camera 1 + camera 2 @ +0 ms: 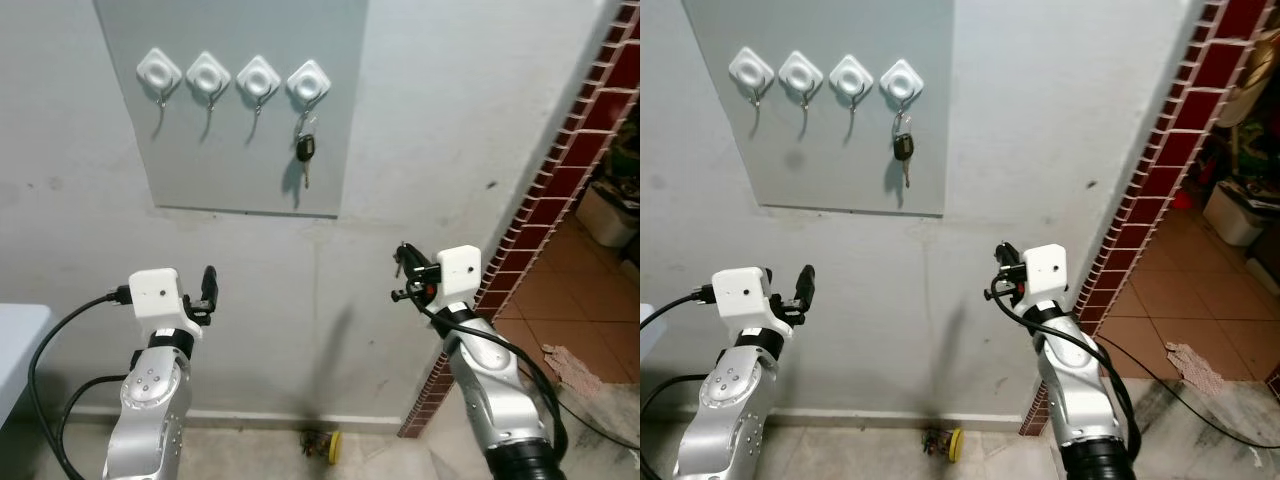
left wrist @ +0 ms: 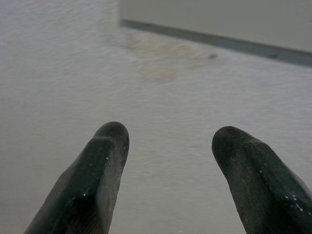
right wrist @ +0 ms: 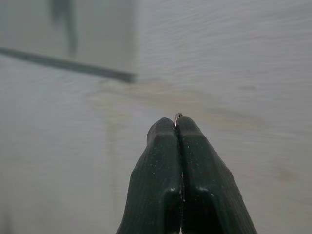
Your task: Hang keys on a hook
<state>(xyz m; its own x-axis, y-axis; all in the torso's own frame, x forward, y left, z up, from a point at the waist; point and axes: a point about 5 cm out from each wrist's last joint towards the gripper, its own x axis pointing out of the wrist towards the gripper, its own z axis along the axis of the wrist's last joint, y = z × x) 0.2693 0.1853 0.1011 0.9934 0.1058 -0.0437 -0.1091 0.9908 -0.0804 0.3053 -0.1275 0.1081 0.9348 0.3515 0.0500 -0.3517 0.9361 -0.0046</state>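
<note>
Right gripper (image 3: 178, 127) pinched tight on what looks like a key ring (image 3: 177, 117). Free hooks (image 1: 258, 78) sit up-left of it; lift, slip ring over. Left gripper (image 2: 170, 146) open, empty.

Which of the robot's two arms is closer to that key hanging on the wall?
Right. The right gripper is below the hanging key, a little toward the brick edge; the left gripper sits lower and further off on the other side.

A grey panel (image 1: 240, 130) on the wall carried four white hooks (image 1: 233, 77) in a row; a black key (image 1: 306, 150) hung from the rightmost hook (image 1: 308, 82).
</note>
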